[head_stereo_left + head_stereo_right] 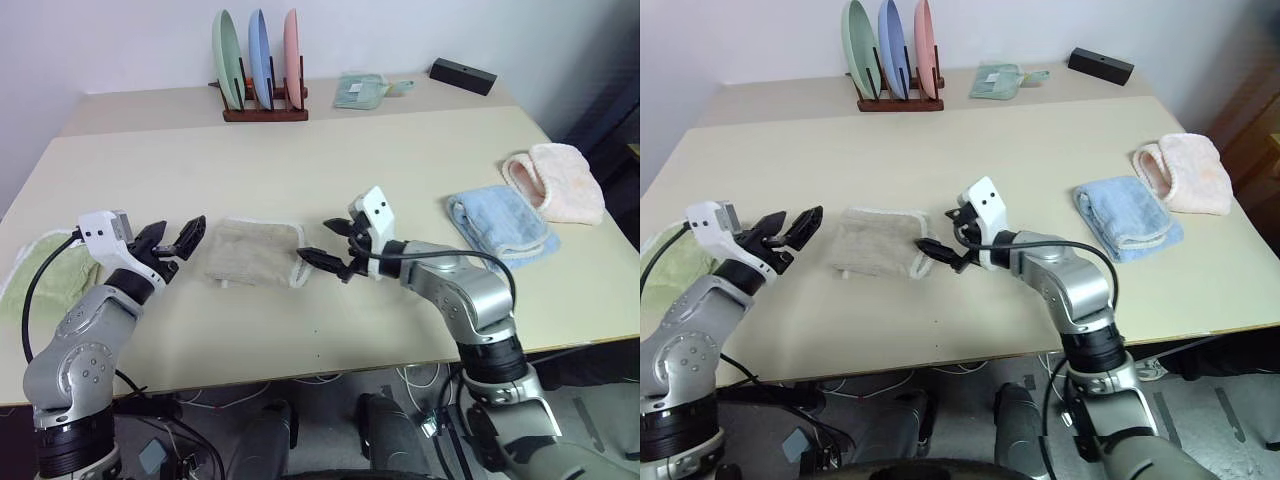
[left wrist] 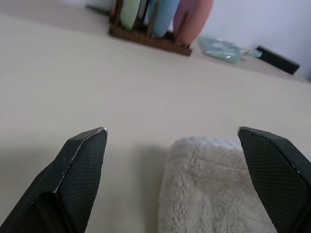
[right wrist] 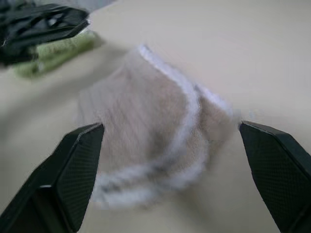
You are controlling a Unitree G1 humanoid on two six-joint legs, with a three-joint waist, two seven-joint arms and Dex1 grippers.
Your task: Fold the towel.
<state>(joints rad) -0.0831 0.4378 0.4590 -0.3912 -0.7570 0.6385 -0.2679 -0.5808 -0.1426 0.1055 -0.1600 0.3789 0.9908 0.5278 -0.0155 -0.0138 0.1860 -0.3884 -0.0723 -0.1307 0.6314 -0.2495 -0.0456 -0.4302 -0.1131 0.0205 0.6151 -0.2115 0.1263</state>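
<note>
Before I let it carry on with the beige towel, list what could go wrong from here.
1. The towel lies folded between the open left gripper and open right gripper, both close to its ends; a sideways move could snag an end and undo the fold.
2. The white-edged end near the right gripper looks loose and could flip open.
3. The green cloth lies beside the left arm, which could drag it.

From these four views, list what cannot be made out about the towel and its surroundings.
- Towel: how many layers it has; the head views look down on its top. The right wrist view is blurred, the left wrist view cuts it off.
- Green cloth: its near part, behind the left arm and open left hand.
- Towel's right edge: partly behind the open right hand.
</note>
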